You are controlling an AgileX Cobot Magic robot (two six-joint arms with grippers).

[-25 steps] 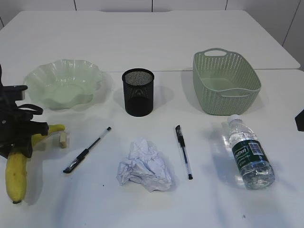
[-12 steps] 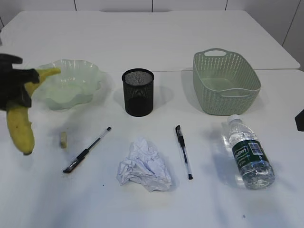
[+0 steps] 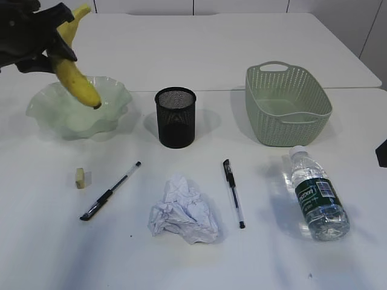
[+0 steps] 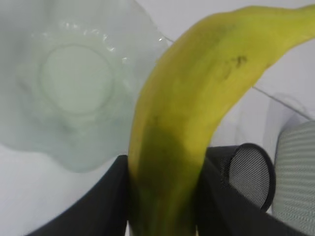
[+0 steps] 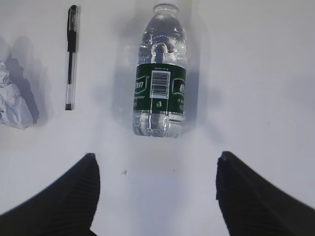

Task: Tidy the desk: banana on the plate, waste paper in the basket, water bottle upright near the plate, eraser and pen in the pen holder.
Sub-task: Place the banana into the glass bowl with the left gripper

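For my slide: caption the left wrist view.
Left hand holds the banana above the plate.

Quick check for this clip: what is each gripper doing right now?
Left gripper: closed on the banana, held in the air above the plate.
Right gripper: open, holding nothing, above the table near the lying water bottle.

The wavy pale green see-through plate [image 3: 75,112] looks smooth and shiny, and the yellow banana [image 3: 75,75] has a smooth, dull skin. The round black pen holder [image 3: 176,117] is fine wire mesh, the pale green plastic basket [image 3: 288,106] looks woven and matt. The clear plastic water bottle [image 3: 316,195] is glossy, and the white paper ball [image 3: 183,211] is rough and crinkly.
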